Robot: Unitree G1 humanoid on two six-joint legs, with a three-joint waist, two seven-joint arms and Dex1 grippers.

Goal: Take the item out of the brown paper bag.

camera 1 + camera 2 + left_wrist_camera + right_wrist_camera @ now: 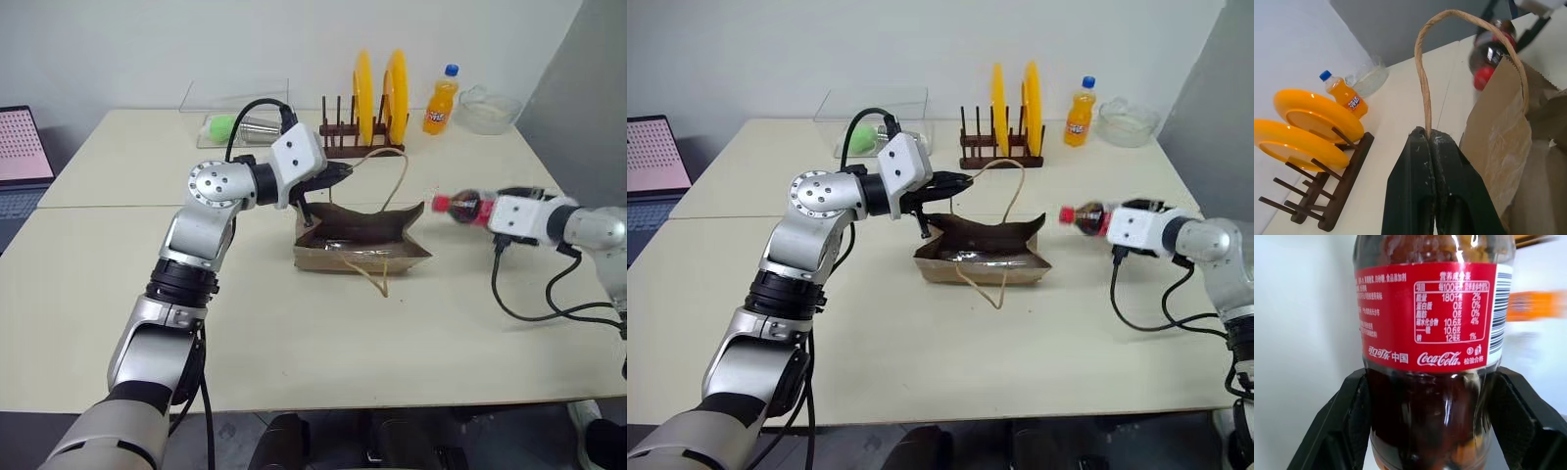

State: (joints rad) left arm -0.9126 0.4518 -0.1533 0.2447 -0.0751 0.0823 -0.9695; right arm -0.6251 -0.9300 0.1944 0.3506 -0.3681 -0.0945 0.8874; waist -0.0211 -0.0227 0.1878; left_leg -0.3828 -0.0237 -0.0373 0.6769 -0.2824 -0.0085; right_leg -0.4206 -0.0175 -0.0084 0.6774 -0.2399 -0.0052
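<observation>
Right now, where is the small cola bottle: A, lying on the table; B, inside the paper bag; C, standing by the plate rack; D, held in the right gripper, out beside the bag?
D: the right gripper is shut on the cola bottle, clear of the paper bag.

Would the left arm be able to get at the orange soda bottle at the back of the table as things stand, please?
Probably not right away. The left tool is shut on the brown paper bag's handle, and the plate rack stands between it and the orange soda bottle, so it would have to let go first.
</observation>
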